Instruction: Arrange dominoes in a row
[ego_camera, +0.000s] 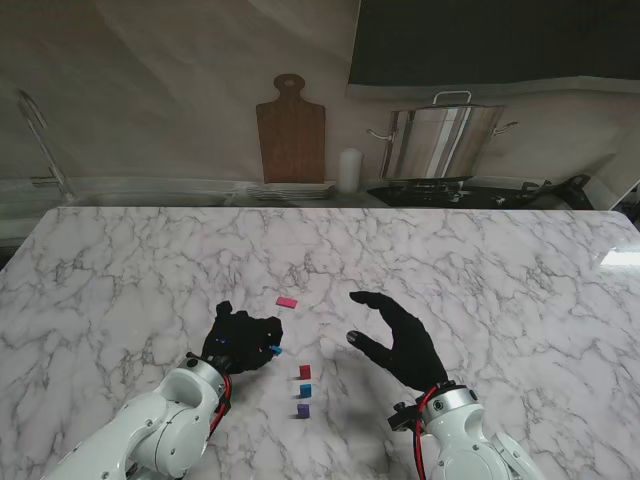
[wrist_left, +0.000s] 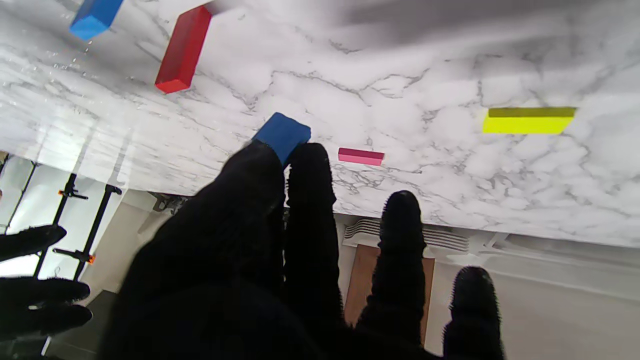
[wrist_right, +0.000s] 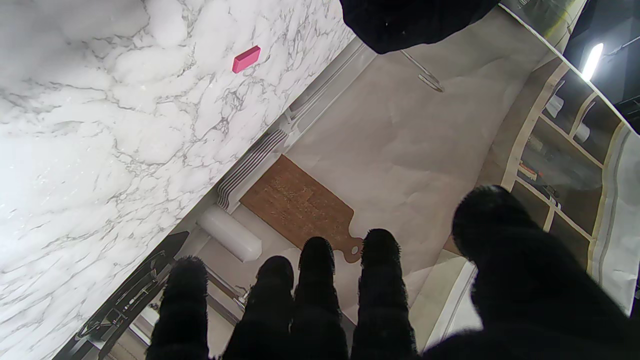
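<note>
Stand view shows the left hand (ego_camera: 240, 340) pinching a blue domino (ego_camera: 275, 350) at its fingertips, the piece poking out toward the robot's right, and the move ahead turns on how that piece lies against the short row just beside it. That row runs toward me: a red domino (ego_camera: 305, 371), a second blue one (ego_camera: 305, 390) and a purple one (ego_camera: 302, 410), each standing close behind the last, a little to the right of the hand and slightly nearer to me. The left wrist view confirms the hold, with thumb and forefinger closed on the blue domino (wrist_left: 282, 134) while the other fingers stay loose. The right hand (ego_camera: 400, 340) hangs open and curled above the tabletop (ego_camera: 500, 270), holding nothing, on the far side of the row. A pink domino (ego_camera: 287, 301) lies flat farther from me, its long axis across the view, and a yellow one (wrist_left: 528, 120) shows only at the wrist. I judge the left hand nearer the row's far end, so the held piece likely goes beyond the red
</note>
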